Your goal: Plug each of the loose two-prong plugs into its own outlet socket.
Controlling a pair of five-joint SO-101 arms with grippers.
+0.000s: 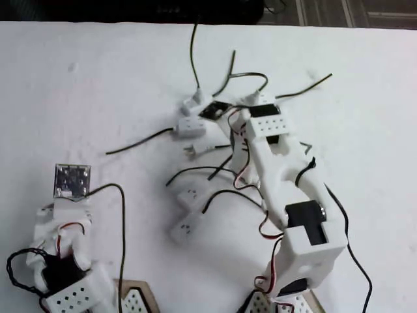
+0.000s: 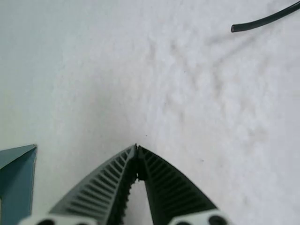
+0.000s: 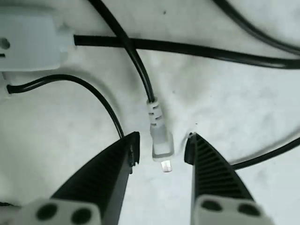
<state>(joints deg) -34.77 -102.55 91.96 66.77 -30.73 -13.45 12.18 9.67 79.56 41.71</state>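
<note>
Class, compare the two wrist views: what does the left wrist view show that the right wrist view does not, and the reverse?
Left wrist view: the left gripper, shut with its tips meeting, over bare table, and one loose cable end. Right wrist view: the right gripper, open on either side of a white plug, with a socket block nearby and several crossing cables. Both: white tabletop, black cable and dark ribbed fingers.

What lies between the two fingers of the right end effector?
A white plug on a black cord, clear of both fingers, in the right wrist view.
</note>
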